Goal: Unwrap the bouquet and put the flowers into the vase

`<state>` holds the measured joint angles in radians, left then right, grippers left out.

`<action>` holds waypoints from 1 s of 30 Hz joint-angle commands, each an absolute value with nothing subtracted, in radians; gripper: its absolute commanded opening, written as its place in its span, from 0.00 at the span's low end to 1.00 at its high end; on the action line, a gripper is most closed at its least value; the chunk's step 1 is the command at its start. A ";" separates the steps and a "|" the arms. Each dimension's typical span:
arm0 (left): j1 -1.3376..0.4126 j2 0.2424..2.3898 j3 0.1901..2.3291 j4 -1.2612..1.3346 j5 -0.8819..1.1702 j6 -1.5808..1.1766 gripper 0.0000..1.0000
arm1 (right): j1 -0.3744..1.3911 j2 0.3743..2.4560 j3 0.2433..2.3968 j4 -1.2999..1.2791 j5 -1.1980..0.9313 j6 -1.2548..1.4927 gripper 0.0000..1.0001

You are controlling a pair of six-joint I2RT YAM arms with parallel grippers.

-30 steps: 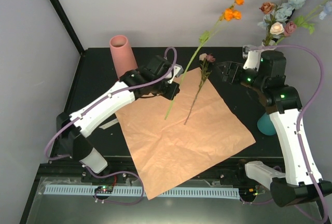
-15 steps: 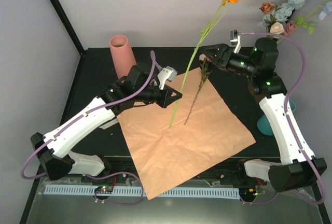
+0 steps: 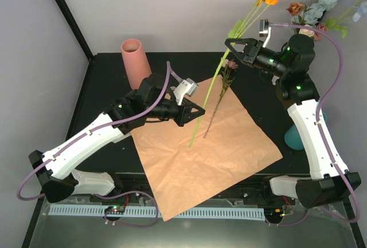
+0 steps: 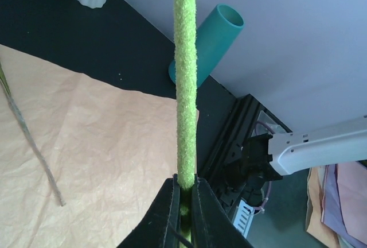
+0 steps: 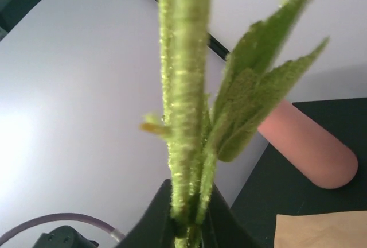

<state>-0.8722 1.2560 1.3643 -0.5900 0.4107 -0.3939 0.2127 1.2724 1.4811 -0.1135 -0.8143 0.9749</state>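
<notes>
Evidently light and whippy, the flower stem (image 3: pixel 213 87) is pinched low by the left hand (image 3: pixel 198 113), higher by the right hand (image 3: pixel 229 50).

Slanting up across the middle and barring passage there: long green stem (image 3: pixel 213 87). Lying just beside it on the paper (image 3: pixel 200 173): thin loose stem (image 4: pixel 34 150). Standing at the back left: pink vase (image 3: pixel 135 58). Offering free room: the paper's near half, also the bare surface (image 3: pixel 100 78) at far left.
</notes>
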 commanded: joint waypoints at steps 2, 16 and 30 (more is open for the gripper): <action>-0.880 1.242 1.377 -0.591 0.425 -0.354 0.02 | 0.215 1.261 1.513 -0.096 -0.804 0.960 0.02; -0.879 1.244 1.346 -0.660 0.220 -0.319 0.99 | 0.216 1.257 1.669 -0.425 -0.649 0.498 0.01; -0.860 1.144 1.301 -0.692 -0.191 -0.247 0.99 | 0.215 1.315 2.010 -0.664 -0.116 0.101 0.01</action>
